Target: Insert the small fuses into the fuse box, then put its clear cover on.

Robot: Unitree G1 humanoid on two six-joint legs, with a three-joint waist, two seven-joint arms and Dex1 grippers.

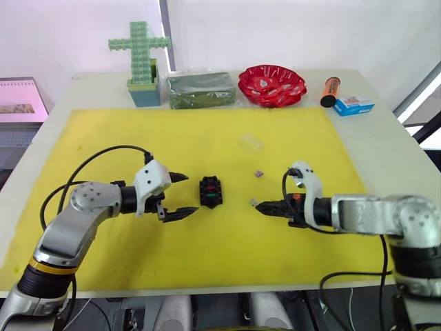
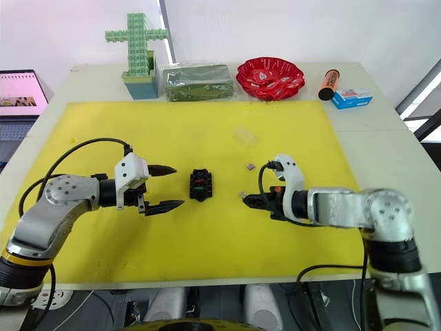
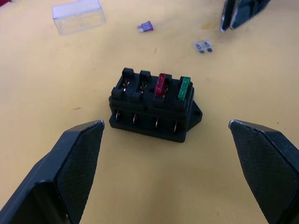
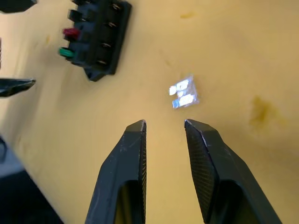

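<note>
The right pincer (image 4: 164, 125), slightly parted and empty, nears the pale grey fuse (image 4: 183, 94); lying flat, it may skid. The left pincer (image 1: 178, 195) gapes empty beside the fuse box (image 1: 211, 192).

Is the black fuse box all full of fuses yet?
Not yet. The fuse box holds a red fuse and a green fuse; its other two slots look empty.
</note>
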